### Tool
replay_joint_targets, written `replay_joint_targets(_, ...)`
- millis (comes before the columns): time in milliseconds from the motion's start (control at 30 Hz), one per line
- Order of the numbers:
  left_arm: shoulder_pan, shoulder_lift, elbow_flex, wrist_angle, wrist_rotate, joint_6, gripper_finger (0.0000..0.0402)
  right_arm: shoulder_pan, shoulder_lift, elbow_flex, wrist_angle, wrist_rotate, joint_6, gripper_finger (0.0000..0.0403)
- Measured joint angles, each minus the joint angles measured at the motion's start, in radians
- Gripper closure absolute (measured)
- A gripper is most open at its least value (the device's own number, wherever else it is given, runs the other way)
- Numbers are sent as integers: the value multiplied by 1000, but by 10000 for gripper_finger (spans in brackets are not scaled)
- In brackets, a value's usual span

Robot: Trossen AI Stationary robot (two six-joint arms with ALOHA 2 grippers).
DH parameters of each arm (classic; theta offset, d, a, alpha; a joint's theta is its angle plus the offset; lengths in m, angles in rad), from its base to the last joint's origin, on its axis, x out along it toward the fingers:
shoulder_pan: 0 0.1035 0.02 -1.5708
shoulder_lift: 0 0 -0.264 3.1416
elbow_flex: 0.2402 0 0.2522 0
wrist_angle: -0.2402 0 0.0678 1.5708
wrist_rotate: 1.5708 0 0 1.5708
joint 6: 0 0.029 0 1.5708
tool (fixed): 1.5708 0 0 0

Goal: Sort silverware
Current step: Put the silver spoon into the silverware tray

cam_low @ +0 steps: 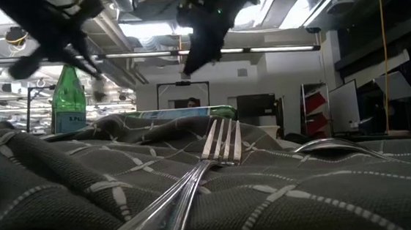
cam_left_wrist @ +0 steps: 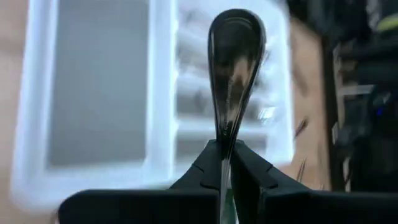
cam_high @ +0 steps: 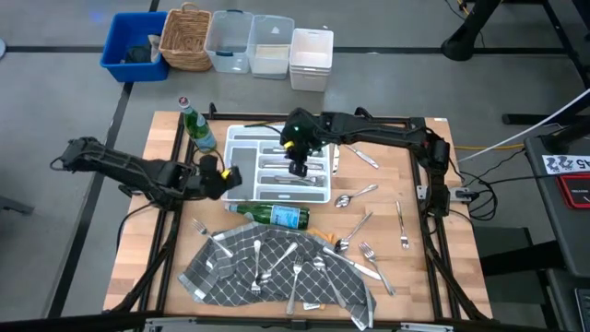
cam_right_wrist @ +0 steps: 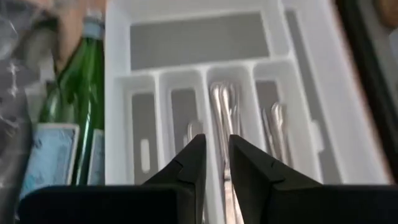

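My left gripper [cam_high: 229,177] hovers by the left side of the white compartmented tray [cam_high: 247,136], shut on a shiny spoon [cam_left_wrist: 236,56]. My right gripper [cam_high: 297,169] hangs over the tray's middle compartments, its fingers [cam_right_wrist: 193,163] parted with nothing between them. Several pieces of silverware [cam_right_wrist: 222,102] lie in the tray's long slots. More forks [cam_high: 297,272] rest on the grey checked cloth [cam_high: 230,272] at the near edge. Spoons and forks [cam_high: 355,196] lie loose on the wood to the right. My left gripper pinches the spoon's handle just below its flared end between its two fingers. The spoon runs along the fingers, and its flared handle end sticks out past the tips. It is lifted clear of the table, slanting down toward the tray.
One green bottle [cam_high: 195,124] stands upright at the tray's far left corner, and another [cam_high: 272,216] lies on its side just near of the tray. Beyond the table's far edge stand a blue bin [cam_high: 134,44], a wicker basket [cam_high: 187,37] and clear tubs [cam_high: 249,41].
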Motion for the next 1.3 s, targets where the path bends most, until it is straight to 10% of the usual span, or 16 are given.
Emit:
replay_joint_targets(700, 372, 228, 0, 796, -80, 525, 387, 0, 0, 109, 63, 5, -12, 331)
replay_joint_targets(967, 381, 228, 0, 833, -78, 526, 387, 0, 0, 109, 139, 199, -16, 331)
replay_joint_targets(1300, 390, 228, 0, 895, -78, 570, 386, 0, 16, 109, 171, 131, 0, 331)
